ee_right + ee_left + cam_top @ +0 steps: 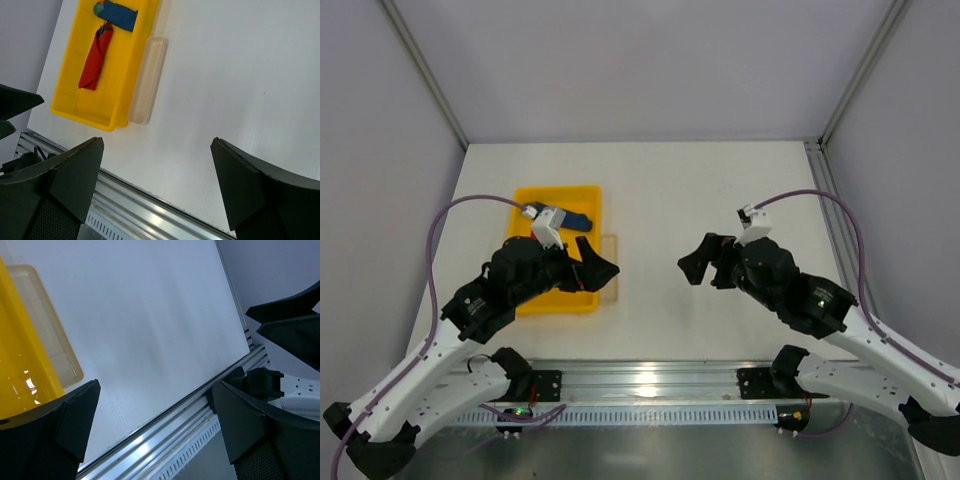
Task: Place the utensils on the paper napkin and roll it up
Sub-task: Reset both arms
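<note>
The paper napkin [92, 62] lies as a narrow red roll inside the yellow tray [75, 107], seen in the right wrist view. Slim dark ends [103, 30] stick out of the roll's top; the utensils are otherwise hidden. In the top view my left arm covers the roll. My left gripper [592, 268] [155, 390] hangs open over the tray's right rim with nothing between its fingers. My right gripper [705, 262] [157, 145] is open and empty above bare table, well right of the tray.
A blue stick-shaped object [119, 14] [575, 218] with a teal end lies at the tray's far end. A clear narrow container [147, 80] [610, 270] [50, 325] sits against the tray's right side. An aluminium rail [650, 380] runs along the near table edge.
</note>
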Robot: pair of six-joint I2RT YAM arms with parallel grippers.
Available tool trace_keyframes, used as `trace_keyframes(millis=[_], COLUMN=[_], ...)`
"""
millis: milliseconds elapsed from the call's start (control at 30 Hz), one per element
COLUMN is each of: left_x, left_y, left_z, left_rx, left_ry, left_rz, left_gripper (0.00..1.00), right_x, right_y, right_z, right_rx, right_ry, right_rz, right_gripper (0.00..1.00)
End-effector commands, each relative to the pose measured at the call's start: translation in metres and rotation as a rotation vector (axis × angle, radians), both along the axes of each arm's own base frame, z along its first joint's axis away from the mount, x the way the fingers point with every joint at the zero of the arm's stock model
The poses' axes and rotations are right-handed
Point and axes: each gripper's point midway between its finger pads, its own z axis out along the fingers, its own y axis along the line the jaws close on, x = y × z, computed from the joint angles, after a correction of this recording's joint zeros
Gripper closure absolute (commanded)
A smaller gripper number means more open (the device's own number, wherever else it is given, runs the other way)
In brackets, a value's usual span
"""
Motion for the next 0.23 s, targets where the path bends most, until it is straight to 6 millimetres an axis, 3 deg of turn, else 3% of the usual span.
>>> trace_keyframes(millis=[0, 200], left_x=[-0.0057, -0.005], left_y=[-0.0024, 0.0001], left_z=[0.0171, 0.0107], left_rx=[-0.06, -0.029], left_ry=[-0.079, -0.063], left_rz=[-0.034, -0.026], left_gripper=[0.0, 0.0], right_x=[-0.0056, -0.0048], right_y=[-0.016, -0.021], right_z=[0.0038, 0.0137], right_rx=[0.02, 0.007], right_ry=[-0.032, -0.063], right_rz=[-0.035, -0.038], right_gripper=[0.02, 0.02])
